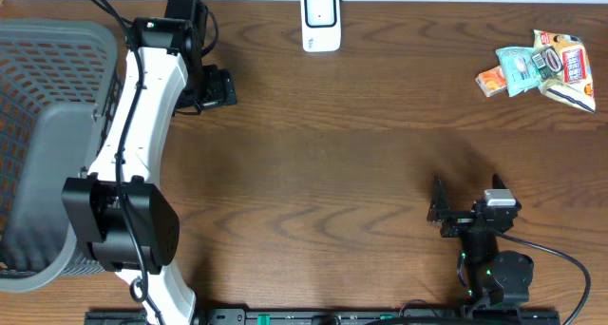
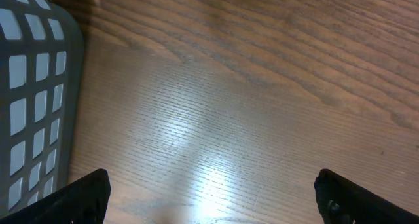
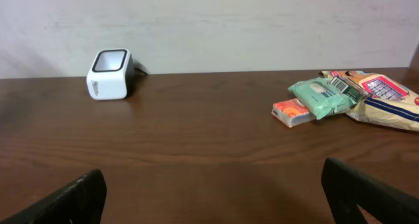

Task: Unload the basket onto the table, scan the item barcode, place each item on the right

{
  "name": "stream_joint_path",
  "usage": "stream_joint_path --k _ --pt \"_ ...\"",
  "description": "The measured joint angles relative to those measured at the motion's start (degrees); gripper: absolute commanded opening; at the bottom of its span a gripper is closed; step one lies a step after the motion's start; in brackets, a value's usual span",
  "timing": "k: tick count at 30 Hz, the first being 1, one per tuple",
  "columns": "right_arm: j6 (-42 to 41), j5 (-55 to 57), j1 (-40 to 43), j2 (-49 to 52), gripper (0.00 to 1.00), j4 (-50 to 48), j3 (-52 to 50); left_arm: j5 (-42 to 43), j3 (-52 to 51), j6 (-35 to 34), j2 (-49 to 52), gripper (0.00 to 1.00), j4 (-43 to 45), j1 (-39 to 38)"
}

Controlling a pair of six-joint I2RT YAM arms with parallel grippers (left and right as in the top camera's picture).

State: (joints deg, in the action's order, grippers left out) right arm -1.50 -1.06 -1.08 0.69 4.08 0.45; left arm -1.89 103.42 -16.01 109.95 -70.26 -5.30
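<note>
Packets (image 1: 541, 66) lie heaped on the bench (image 1: 332, 154), well to the right of the white barcode scanner (image 1: 321, 19) at the far edge. Left of the scanner, the left arm (image 1: 142, 125) holds its jaws wide and empty beside a grey basket (image 1: 38, 144). Near the front edge, the right arm (image 1: 489, 239) has its jaws equally wide, gripping nothing.

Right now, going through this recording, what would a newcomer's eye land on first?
The big white left arm stretched over the table's left side, beside the grey slatted basket at the left edge. Next come the pile of colourful packets in the far right corner and the small white barcode scanner at the middle of the far edge, with neither arm near them.
</note>
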Motion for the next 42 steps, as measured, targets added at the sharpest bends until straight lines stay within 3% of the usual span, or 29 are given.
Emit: stream_joint_path --k 26,32,42 --pt "0.0 0.0 0.0 0.0 0.99 0.0 0.0 0.02 -1.18 0.0 -0.96 0.98 0.31 -1.33" --pt "-0.02 0.02 0.0 0.0 0.99 0.0 0.0 0.22 -11.54 0.0 -7.82 0.98 11.04 -4.24" --pt "-0.04 0.02 0.0 0.0 0.99 0.02 0.0 0.22 -37.13 2.97 -28.06 0.98 27.47 -4.13"
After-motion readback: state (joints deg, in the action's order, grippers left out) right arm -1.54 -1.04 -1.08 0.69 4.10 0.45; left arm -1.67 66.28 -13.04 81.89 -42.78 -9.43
